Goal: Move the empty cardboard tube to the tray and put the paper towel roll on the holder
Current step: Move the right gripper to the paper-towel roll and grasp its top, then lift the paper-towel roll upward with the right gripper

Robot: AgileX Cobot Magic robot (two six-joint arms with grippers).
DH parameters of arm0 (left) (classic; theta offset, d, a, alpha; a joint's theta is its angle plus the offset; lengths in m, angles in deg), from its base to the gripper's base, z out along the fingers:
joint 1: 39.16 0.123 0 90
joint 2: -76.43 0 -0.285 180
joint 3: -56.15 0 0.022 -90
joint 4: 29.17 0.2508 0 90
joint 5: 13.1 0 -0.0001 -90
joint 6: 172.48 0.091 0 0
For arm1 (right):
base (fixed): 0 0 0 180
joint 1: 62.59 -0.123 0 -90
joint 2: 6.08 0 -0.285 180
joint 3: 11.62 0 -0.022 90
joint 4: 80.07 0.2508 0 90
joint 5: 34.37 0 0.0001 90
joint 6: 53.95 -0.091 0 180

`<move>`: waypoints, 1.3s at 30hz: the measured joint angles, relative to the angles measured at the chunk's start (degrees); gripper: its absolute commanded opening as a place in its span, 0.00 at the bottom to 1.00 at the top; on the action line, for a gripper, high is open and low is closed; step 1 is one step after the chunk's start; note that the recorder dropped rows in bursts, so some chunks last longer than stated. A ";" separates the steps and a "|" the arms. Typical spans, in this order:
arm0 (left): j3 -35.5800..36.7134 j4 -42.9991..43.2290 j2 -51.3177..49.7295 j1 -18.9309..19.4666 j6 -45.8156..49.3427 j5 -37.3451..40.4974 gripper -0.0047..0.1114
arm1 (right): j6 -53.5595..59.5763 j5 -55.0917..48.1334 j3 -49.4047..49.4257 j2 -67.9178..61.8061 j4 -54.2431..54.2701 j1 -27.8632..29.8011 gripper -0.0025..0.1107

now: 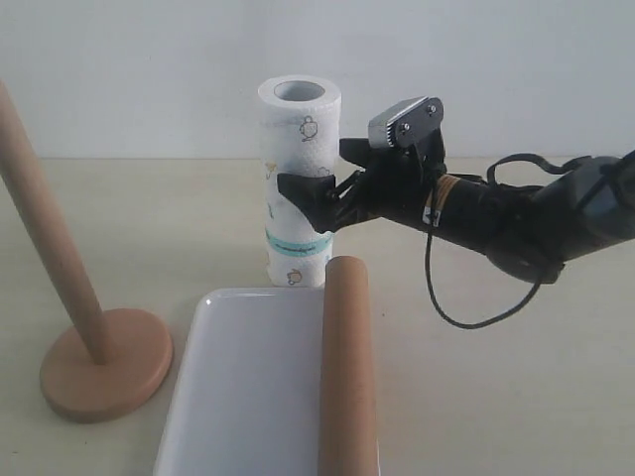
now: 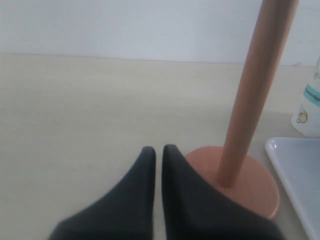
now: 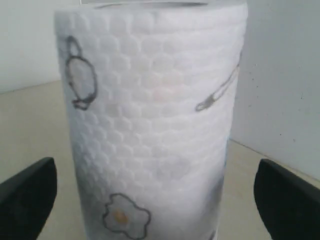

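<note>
Paper towel roll (image 1: 298,188): stood upright on desk (image 1: 516,397) behind tray (image 1: 238,397), straddled by right gripper (image 3: 157,200), spread wide, fingers (image 3: 27,200) clear of paper in right wrist view. Left gripper (image 2: 157,152), shown only by left wrist view: closed to a slit, empty, just beside holder (image 2: 235,150). Empty cardboard tube (image 1: 347,367): lay along tray's right side. Right arm (image 1: 516,218): reached in nearly level from right.

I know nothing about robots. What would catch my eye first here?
The tall white paper towel roll stands upright at the back of the table, with the right gripper open around it, one finger on each side. Nearer the camera, the empty cardboard tube lies along the right side of the white tray. The wooden holder stands bare at the left, with the shut left gripper beside its base.
</note>
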 measured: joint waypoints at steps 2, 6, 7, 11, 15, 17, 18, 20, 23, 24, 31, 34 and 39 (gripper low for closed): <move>0.00 0.00 0.00 0.00 0.00 0.00 0.08 | -1.90 -0.28 -3.00 -2.20 0.00 -0.37 0.95; 0.00 0.00 0.00 0.00 0.00 0.00 0.08 | -2.52 -0.38 -7.38 -4.59 -0.16 -2.92 0.95; 0.00 0.00 0.00 0.00 0.00 0.00 0.08 | -2.52 -0.38 -7.89 -4.99 -0.16 -3.20 0.93; 0.00 0.00 0.00 0.00 0.00 0.00 0.08 | -5.79 -1.39 -8.49 -5.00 -0.13 -3.36 0.50; 0.00 0.00 0.00 0.00 0.00 0.00 0.08 | -6.46 -1.63 -8.58 -5.00 0.11 -3.36 0.05; 0.00 0.00 0.00 0.00 0.00 0.00 0.08 | -6.59 -1.90 -8.62 -5.00 0.48 -3.36 0.05; 0.00 0.00 0.00 0.00 0.00 0.00 0.08 | -6.59 -1.90 -8.62 -5.00 0.60 -3.36 0.05; 0.00 0.00 0.00 0.00 0.00 0.00 0.08 | -6.67 -1.90 -8.62 -5.00 1.09 -3.36 0.05; 0.00 0.00 0.00 0.00 0.00 0.00 0.08 | -6.82 -1.94 -8.62 -5.00 1.74 -3.36 0.05; 0.00 0.00 0.00 0.00 0.00 0.00 0.08 | -6.82 -2.04 -8.62 -5.00 2.42 -3.36 0.05; 0.00 0.00 0.00 0.00 0.00 0.00 0.08 | 5.31 -4.08 -9.70 -5.12 8.47 -3.45 0.02; 0.00 0.00 0.00 0.00 0.00 0.00 0.08 | 8.16 -8.02 -13.51 -5.45 9.63 -3.45 0.02; 0.00 0.00 0.00 0.00 0.00 0.00 0.08 | 3.77 -15.50 -22.11 -3.10 1.75 -3.45 0.02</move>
